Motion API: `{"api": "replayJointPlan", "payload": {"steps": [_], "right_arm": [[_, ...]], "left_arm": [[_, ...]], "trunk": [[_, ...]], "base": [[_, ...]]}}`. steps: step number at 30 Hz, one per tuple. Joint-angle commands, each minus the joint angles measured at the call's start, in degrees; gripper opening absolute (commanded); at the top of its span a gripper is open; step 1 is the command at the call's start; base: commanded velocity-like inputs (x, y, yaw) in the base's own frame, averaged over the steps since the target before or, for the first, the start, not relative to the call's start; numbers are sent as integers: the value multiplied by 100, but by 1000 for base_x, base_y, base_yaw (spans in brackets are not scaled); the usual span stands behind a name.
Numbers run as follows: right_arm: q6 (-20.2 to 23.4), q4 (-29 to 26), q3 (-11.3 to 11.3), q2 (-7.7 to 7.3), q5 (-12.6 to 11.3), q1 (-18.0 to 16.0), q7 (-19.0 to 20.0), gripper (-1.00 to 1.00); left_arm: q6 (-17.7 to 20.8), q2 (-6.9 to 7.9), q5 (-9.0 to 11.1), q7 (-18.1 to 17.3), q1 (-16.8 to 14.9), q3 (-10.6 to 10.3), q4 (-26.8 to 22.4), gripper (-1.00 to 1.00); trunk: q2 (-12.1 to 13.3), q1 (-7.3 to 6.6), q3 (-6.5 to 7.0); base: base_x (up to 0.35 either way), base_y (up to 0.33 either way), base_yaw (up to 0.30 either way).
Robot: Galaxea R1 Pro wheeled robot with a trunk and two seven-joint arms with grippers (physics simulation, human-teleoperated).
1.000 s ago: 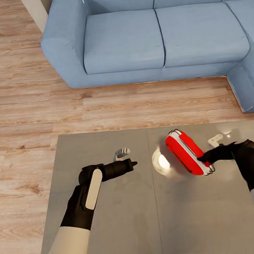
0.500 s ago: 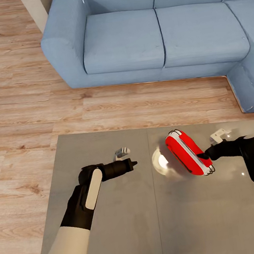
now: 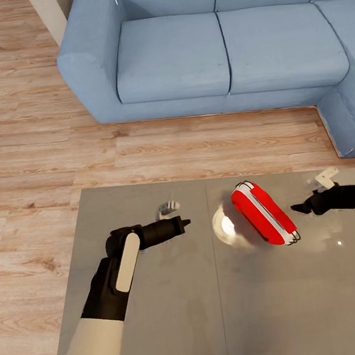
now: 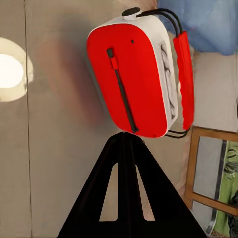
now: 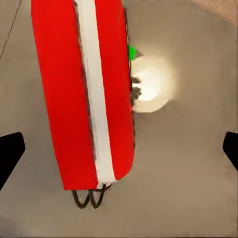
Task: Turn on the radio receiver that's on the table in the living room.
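Head view: red radio receiver (image 3: 263,214) stood on the glossy grey desk (image 3: 163,315), right of the centre seam, long axis diagonal, thin metal handle toward the near-right end. Bright round lamp reflection (image 3: 226,226) lay on the desk top just beside the radio's left flank.

Right pincer (image 3: 296,209) hovered just off the radio's near-right end — apart from it, not touching. Fingers spread wide in the right wrist view, dark tips at opposite edges of that picture (image 5: 10,151), nothing between them but desk and radio (image 5: 84,94). White trim stripe ran the length of the red body there; small green mark (image 5: 132,51) sat at the radio's edge next to the lamp reflection.

Left pincer (image 3: 183,222) pointed toward the radio from the desk's left half, well apart from it. Closed, fingers pressed together into one dark wedge (image 4: 126,198) in the left wrist view, holding nothing. Radio's broad red face (image 4: 130,79) with a dark slot and side handle seen beyond the tip.

Blue sofa (image 3: 209,43) stood beyond the desk on the pale wood-plank floor (image 3: 33,158).
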Motion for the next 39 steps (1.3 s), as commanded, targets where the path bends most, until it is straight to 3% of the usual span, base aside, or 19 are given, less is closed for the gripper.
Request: {"api": "replayJointPlan", "payload": {"steps": [1,6,10,15,39], "right_arm": [[2,-26,-153,-18,-5,-4,3,100],[-46,-62,-764,-47,14,-10,6,100],[-68,-66,-876,-53,32,128,6,100],[-106,-59,-1024,-55,39,263,6,100],[-112,-51,-1058,-52,39,276,6,100]], "left_arm": [[4,0,-8,9,0,-5,-51,-100],[156,0,-10,64,0,-15,-177,-100],[287,0,-14,76,0,-16,-272,-100],[335,0,-3,353,0,-16,-304,-100],[386,6,0,446,0,-16,-325,-100]], "trunk": [[1,1,0],[1,1,0],[1,1,0],[1,1,0],[1,1,0]], "base": [[0,0,0],[0,0,0],[0,0,0],[-47,-11,0],[-294,-93,0]]}}
